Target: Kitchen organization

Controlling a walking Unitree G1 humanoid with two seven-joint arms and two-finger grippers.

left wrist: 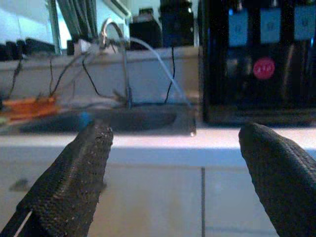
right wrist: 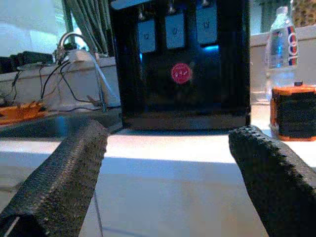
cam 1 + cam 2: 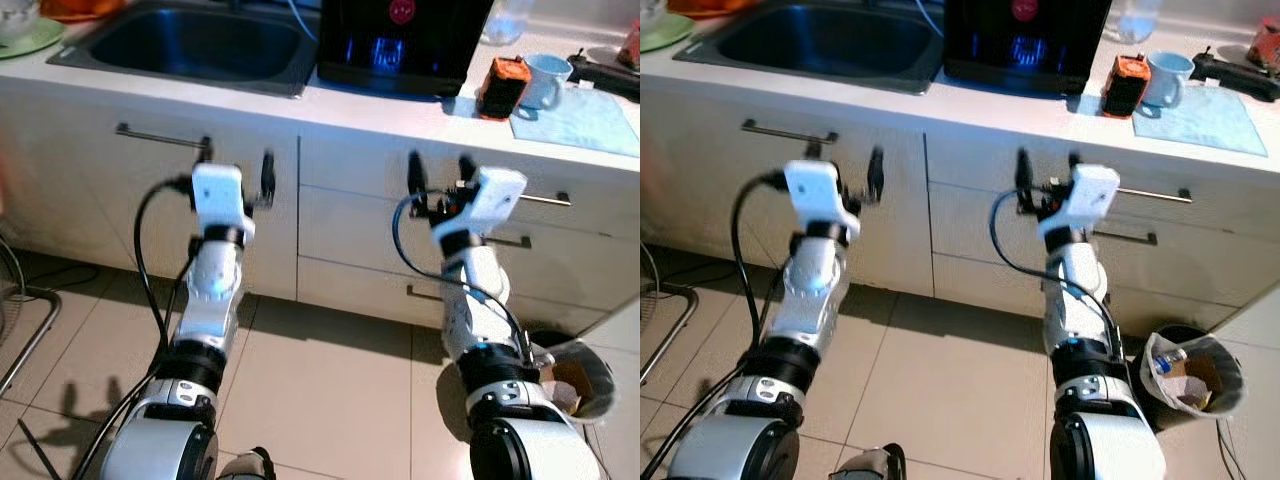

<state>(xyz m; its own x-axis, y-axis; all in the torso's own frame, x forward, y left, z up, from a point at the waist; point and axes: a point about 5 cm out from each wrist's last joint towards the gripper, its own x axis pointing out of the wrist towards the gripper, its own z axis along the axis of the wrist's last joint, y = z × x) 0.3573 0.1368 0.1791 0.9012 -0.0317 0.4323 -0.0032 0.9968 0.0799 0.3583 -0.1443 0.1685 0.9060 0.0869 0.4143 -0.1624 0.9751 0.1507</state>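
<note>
Before the white cabinets (image 3: 330, 215), left hand (image 3: 237, 165) and right hand (image 3: 440, 172) raised, fingers spread wide

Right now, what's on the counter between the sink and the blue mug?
In the left eye view, between the sink and the blue mug: the black water dispenser, then a small orange-and-black box beside the mug.

— Room?
— Kitchen. Pale tiled floor (image 3: 330, 390), white cabinets (image 3: 250, 210) with bar handles, light counter (image 3: 400, 110) on top.
— Anything built in?
— Steel sink (image 3: 190, 45) set in the counter, tap (image 1: 116, 37) behind it, curtains (image 2: 89, 17) further back.
</note>
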